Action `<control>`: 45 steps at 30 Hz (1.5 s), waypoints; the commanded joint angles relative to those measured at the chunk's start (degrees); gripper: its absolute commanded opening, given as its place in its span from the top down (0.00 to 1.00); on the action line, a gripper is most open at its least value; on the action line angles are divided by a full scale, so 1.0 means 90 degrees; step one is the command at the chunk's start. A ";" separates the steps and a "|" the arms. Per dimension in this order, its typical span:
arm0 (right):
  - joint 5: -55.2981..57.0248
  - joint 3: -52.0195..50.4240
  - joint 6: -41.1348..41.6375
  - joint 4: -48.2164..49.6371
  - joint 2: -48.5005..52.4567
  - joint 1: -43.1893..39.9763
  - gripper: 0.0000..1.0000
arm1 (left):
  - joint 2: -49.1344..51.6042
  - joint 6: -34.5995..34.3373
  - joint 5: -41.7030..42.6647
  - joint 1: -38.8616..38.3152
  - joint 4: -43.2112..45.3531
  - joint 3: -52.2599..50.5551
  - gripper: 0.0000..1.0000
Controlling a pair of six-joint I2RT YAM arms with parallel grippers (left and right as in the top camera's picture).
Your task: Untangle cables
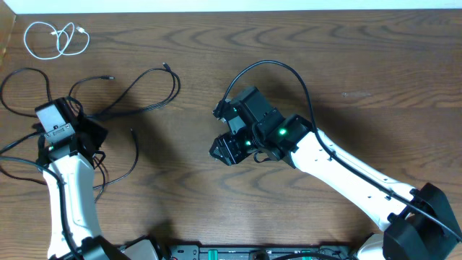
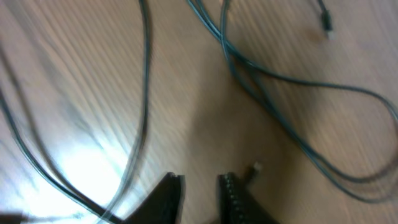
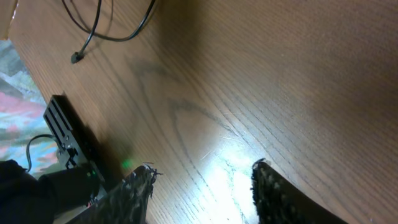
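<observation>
Lying far left: the white cable, coiled in loose loops at the far-left corner of the table, apart from the other cords.
Black cables: spread in long, slack curves over the left part of the table. Several strands cross one another around the left arm, and one loop reaches out toward the middle.
Left gripper: well above the wood, over the black cables, its fingers a narrow gap apart with nothing between them. No strand touches them in the wrist view.
Small plug end: on the wood below the left gripper's fingers, not gripped.
Cable tip: another plug, lying free at the far edge of the left wrist view.
Right gripper: near the middle of the table, jaws standing well apart and empty, over bare wood.
Nearest cord to the right gripper: a black strand ending in a plug, well apart from the fingers, at the upper left of the right wrist view.
</observation>
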 commanded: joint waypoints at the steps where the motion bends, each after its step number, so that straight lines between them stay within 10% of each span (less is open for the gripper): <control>1: 0.0005 0.0041 -0.0243 -0.0036 -0.0053 0.0046 0.51 | 0.0423 -0.0143 -0.0707 0.0114 0.0087 -0.0032 0.36; 6: 0.0007 0.0041 -0.0551 -0.0170 -0.0053 0.0046 0.45 | 0.1107 -0.0182 -0.0704 0.0345 0.0034 -0.0032 0.21; 20: 0.0056 0.0041 -0.0855 -0.0204 -0.0053 0.0046 0.40 | 0.1559 0.0039 0.0024 0.0498 -0.0590 -0.0078 0.21; 37: 0.0051 0.0041 -0.0848 -0.0340 -0.0053 0.0046 0.41 | 0.1758 0.0056 -0.0204 0.0498 -0.0928 -0.0296 0.38; 45: 0.0051 0.0041 -0.0850 -0.0355 -0.0053 0.0046 0.41 | 0.1851 0.0053 -0.0199 0.0498 -0.0862 -0.0296 0.77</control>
